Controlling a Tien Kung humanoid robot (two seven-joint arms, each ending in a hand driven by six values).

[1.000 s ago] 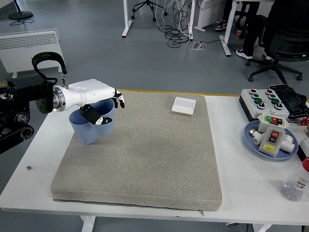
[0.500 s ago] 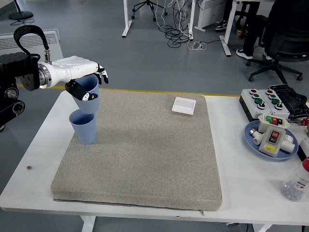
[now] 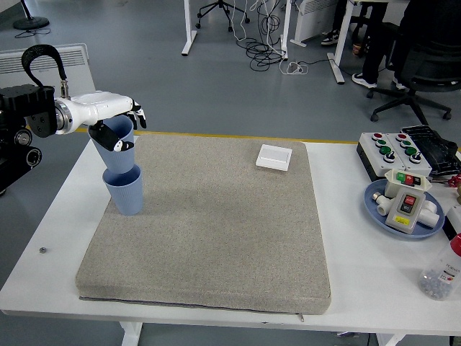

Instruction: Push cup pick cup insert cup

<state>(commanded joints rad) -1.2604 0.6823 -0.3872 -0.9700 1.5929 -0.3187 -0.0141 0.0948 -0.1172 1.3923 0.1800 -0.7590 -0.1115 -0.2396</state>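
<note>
Where the grey mat (image 3: 209, 223) nears the table's (image 3: 360, 288) left edge, two light blue cups stand one over the other. Both are finely ribbed, tapered and round-mouthed, with a matte plastic look. The lower cup (image 3: 124, 193) stands upright on the mat near its far left corner. The upper cup (image 3: 109, 148) is held in the air, tilted a little, its narrow base at or just inside the lower cup's mouth; how deep it sits cannot be told.

The left hand (image 3: 115, 122), with a glossy white shell and black finger joints, comes in from the left at the end of a black arm. Its fingers are curled around the upper cup's rim: the thumb (image 3: 117, 141) presses on the front of the wall, and the other fingers (image 3: 137, 115) hook over the far side of the mouth. It touches only that cup.

The mat is a thick rectangular pad of coarse, speckled fabric with rounded corners, covering most of the smooth white table. One small white square tray (image 3: 274, 156), shallow and rimmed, lies near the mat's far edge towards its right corner. Off the mat, by the table's right edge, sit a box (image 3: 392, 153) with red and green buttons and one shallow blue dish (image 3: 378, 196) holding a pale switch unit (image 3: 405, 202). A clear bottle (image 3: 446, 270) with a red cap stands near the right front corner.
</note>
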